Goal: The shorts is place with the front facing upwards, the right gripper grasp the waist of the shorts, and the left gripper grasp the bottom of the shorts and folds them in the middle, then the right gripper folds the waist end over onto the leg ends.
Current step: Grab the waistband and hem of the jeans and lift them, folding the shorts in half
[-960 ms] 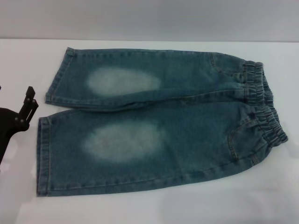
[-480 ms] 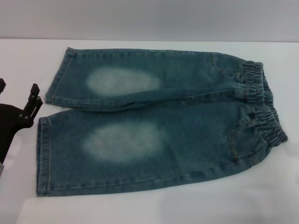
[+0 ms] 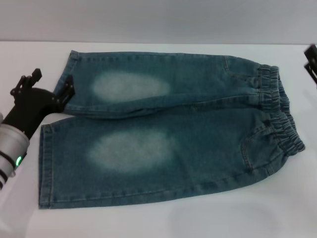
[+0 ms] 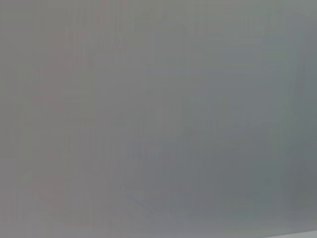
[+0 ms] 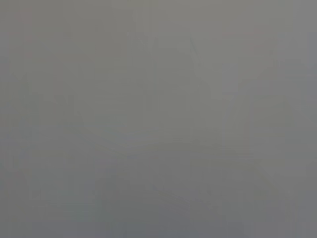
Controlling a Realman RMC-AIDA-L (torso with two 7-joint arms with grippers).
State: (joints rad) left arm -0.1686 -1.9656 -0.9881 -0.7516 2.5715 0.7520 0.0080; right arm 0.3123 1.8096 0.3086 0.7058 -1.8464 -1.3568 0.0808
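Just beside the wide-open jaws of the left gripper [image 3: 48,85], the far leg hem of the shorts [image 3: 163,126] lies flat on the table [image 3: 29,59], so they may close on a single layer, or beside it, while the right gripper [image 3: 312,62], whose jaws I cannot tell, moves in near the waist of the shorts [image 3: 277,114].

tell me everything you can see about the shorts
The shorts are small, of blue-green denim, lying flat and unfolded on the white table. Each leg has a pale faded oval patch. The gathered elastic waist points to the robot's right, the straight stitched leg hems to its left. The left gripper is open at the far leg's hem.
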